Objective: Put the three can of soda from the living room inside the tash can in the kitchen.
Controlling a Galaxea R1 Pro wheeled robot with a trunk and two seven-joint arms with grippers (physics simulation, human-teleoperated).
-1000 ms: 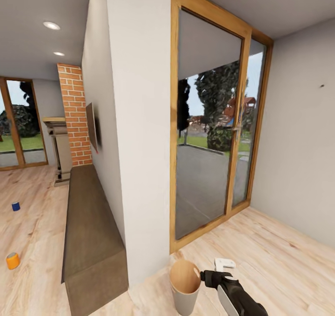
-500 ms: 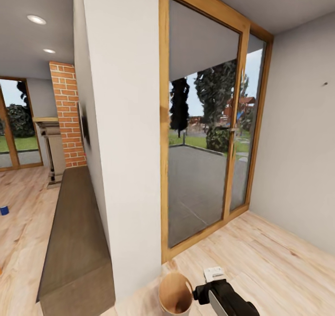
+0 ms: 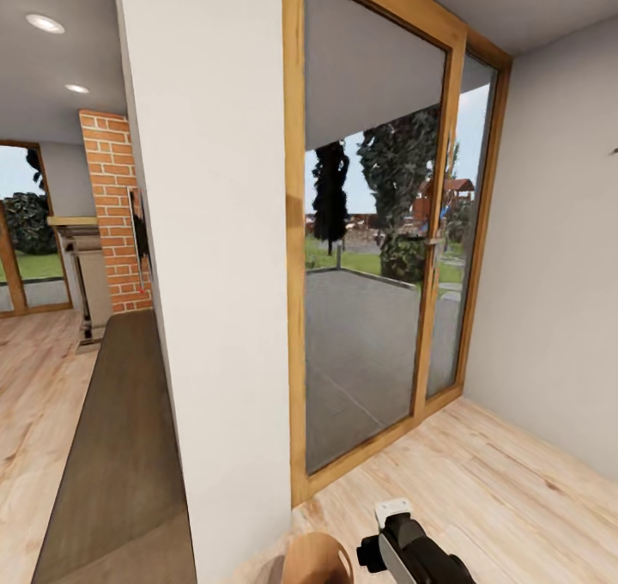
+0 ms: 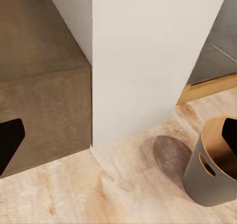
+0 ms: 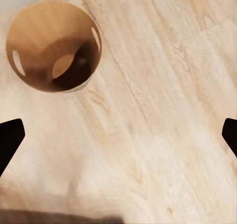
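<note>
The white wall pillar fills your view, glass door beside it. The trash can stands at the pillar's foot, empty. Both grippers' fingers stand apart, holding nothing. No soda cans show here. Turning this close, you risk knocking the trash can over.

In the head view a wall end fills the middle, with a long low bench at lower left running back to a brick column in the upper left. A glass door stands right of the wall end. At the bottom edge a bin sits on the floor just left of the right arm.
</note>
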